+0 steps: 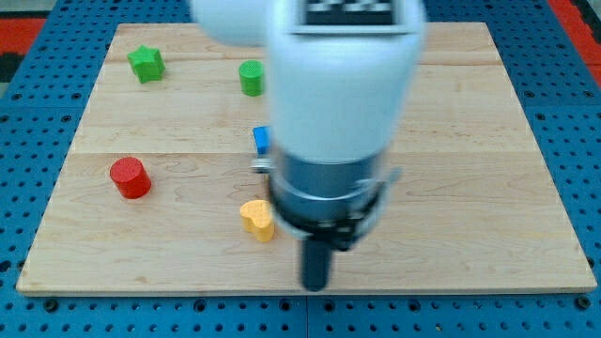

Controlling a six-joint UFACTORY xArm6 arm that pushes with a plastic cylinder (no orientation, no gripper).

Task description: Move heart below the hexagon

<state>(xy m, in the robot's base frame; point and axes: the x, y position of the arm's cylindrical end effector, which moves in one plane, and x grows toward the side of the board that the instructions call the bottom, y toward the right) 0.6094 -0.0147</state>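
While my tip (315,285), a bare rod holding nothing, is standing right of the yellow heart (256,220), no hexagon is showing, so progress is remaining unclear.

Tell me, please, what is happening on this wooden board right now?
A robot arm is pushing coloured blocks around a wooden board with a dark rod. My tip sits near the view's bottom edge, just right of and below the yellow heart, not clearly touching it. A blue block, mostly hidden behind the arm, lies above the heart. A green cylinder, green star and red cylinder sit further off.
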